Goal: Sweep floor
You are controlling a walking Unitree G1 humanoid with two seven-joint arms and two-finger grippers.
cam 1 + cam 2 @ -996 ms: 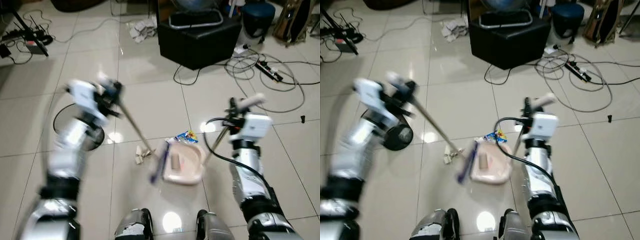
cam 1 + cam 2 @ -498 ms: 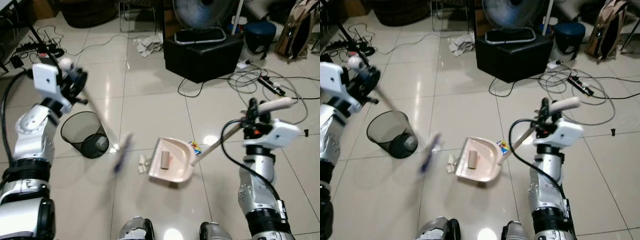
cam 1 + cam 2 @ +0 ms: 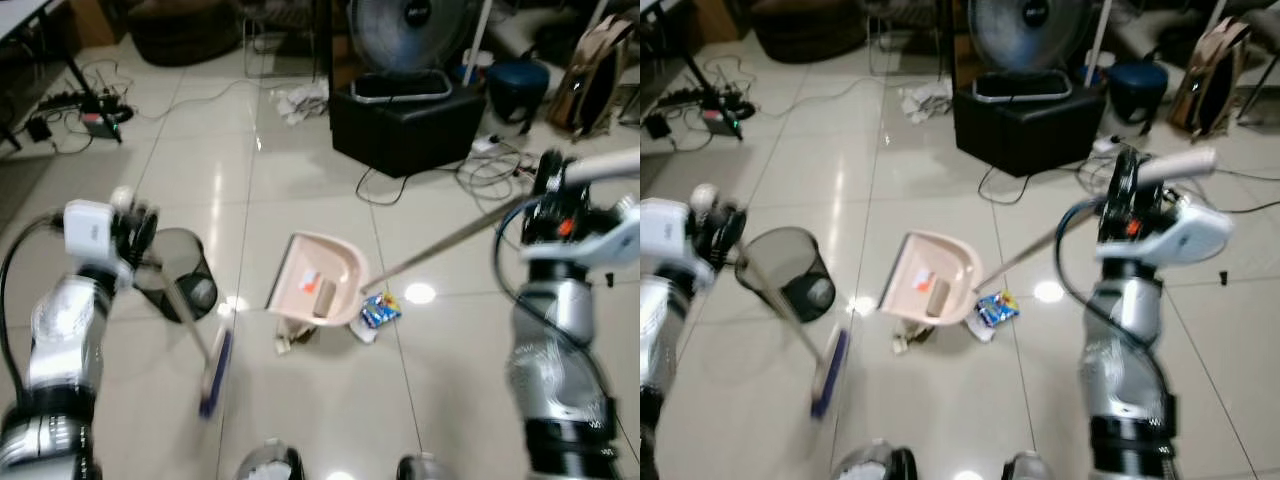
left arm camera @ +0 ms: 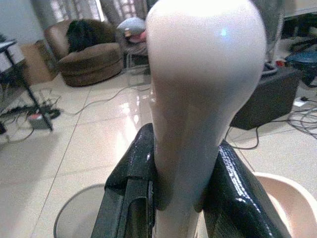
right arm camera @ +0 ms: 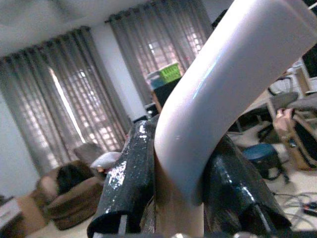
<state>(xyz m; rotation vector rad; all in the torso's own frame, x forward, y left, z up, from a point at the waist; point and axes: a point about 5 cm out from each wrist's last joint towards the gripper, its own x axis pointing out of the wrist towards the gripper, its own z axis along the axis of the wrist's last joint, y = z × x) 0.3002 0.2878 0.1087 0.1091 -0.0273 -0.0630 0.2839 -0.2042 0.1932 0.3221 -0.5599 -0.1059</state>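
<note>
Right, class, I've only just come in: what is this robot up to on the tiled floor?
It is sweeping. The left gripper is clamped on the broom, whose head is near the mesh bin. The right gripper grips the long handle of the pink dustpan, which is tipped up with some litter inside. A snack wrapper and scraps of paper lie on the tiles beside it.

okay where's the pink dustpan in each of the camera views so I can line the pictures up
Left eye view: dustpan at centre, tilted up off the floor.
Right eye view: centre-left.
Left wrist view: its rim at the lower right corner, behind the left end effector.
Right wrist view: I can make out just its pale handle in the right end effector.
Shared landmark: the mesh wastebasket.
</note>
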